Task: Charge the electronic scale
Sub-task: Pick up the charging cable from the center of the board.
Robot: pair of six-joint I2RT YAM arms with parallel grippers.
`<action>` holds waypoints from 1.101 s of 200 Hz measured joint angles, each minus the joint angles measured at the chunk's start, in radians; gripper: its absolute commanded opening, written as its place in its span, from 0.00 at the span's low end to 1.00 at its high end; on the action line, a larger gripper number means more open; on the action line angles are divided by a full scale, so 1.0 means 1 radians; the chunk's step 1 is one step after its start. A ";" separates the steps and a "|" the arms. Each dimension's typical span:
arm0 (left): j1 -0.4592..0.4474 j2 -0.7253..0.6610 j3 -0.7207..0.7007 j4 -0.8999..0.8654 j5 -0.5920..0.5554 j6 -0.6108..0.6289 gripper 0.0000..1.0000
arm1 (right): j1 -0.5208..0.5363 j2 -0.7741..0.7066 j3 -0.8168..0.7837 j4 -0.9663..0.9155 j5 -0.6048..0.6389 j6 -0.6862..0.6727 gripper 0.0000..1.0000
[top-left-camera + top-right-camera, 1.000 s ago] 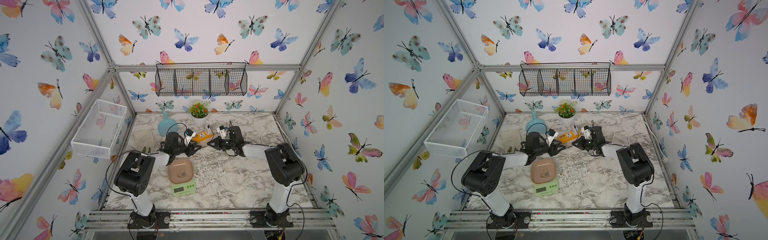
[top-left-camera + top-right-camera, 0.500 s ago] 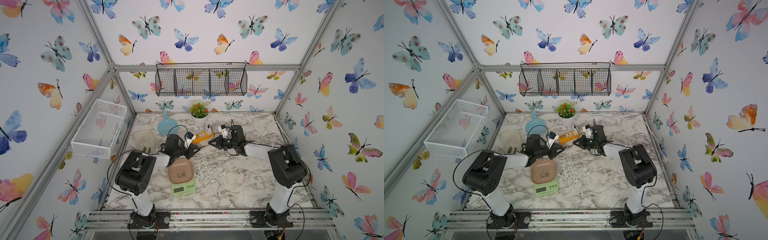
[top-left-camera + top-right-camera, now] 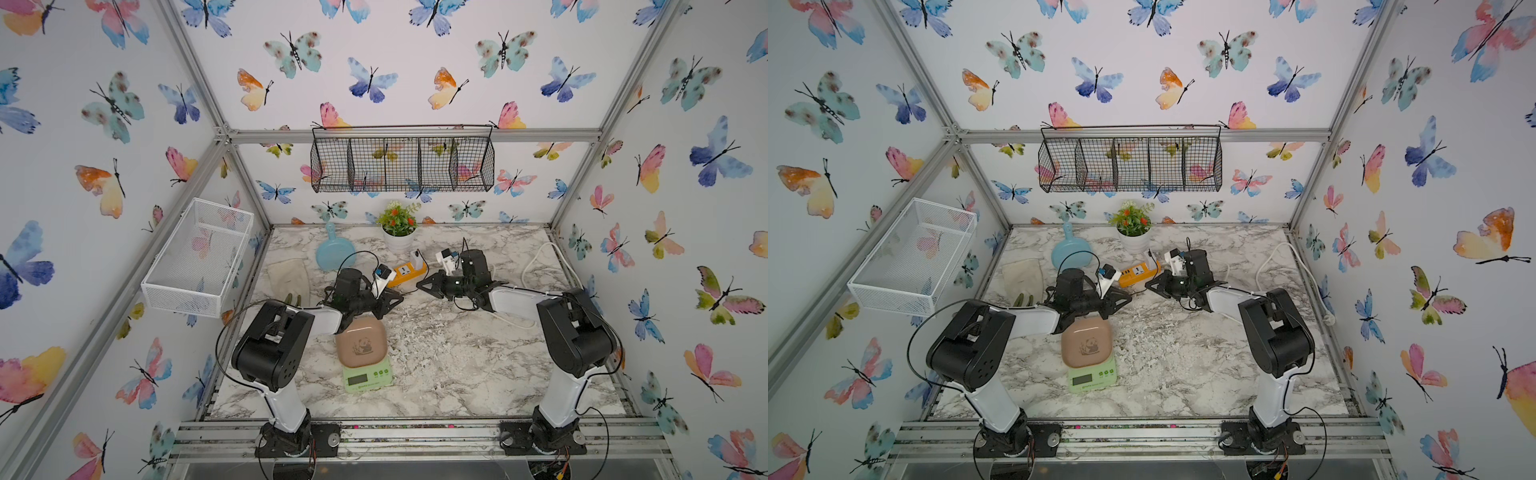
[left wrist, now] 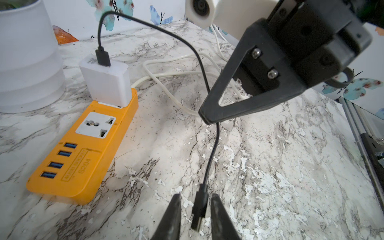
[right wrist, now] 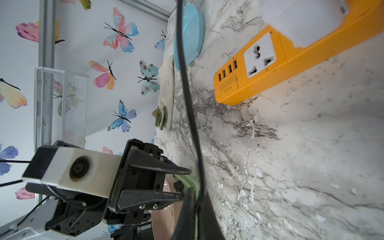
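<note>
Near the front of the grey-veined, marble-look tabletop (image 3: 457,374), partly under the left arm's wrist, sits the electronic scale (image 3: 362,349). It is a small pale green plastic box with a dark screen, capped by a smooth tan-pink rounded-square tray with a panda drawing.

The left tool (image 4: 195,200) lies just beyond the scale, toward the back wall. The scale is therefore behind that tool, on the side of the arm's own base, and the left arm is clearly the nearer one. Its jaws stand close on either side of the flat black plug (image 4: 200,205) at the free end of a thin, rubbery black cable (image 4: 215,145). Whether the pads bear on the plug cannot be told.

The plug's long axis runs along the tool, with its metal tip toward the wrist camera, which is probably roughly toward the scale. No view shows the scale's charging port.

Farther up, the right tool (image 4: 208,117) is pressed together on the cable, holding it off the tabletop. The cable's other end sits in a matte white charger cube (image 4: 108,83), which is seated in a glossy orange plastic power strip (image 4: 87,158).

The coming move likely means moving the left tool away from the scale, toward the power strip. The limp cable should follow easily.
</note>
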 measured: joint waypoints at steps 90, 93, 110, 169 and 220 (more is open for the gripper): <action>-0.002 0.000 0.002 -0.001 0.019 0.010 0.01 | -0.013 -0.017 0.001 -0.012 0.007 -0.060 0.46; -0.002 0.000 0.002 -0.001 0.021 0.010 0.01 | -0.015 -0.021 0.002 -0.016 0.008 -0.077 0.47; -0.002 -0.001 0.002 -0.006 0.045 0.005 0.01 | -0.026 -0.068 0.001 -0.047 0.028 -0.169 0.49; 0.013 -0.002 0.112 -0.098 0.194 -0.044 0.01 | -0.082 -0.240 -0.072 -0.009 -0.044 -0.567 0.49; 0.042 0.001 0.260 -0.224 0.355 -0.070 0.01 | -0.083 -0.157 0.068 -0.059 -0.311 -0.917 0.38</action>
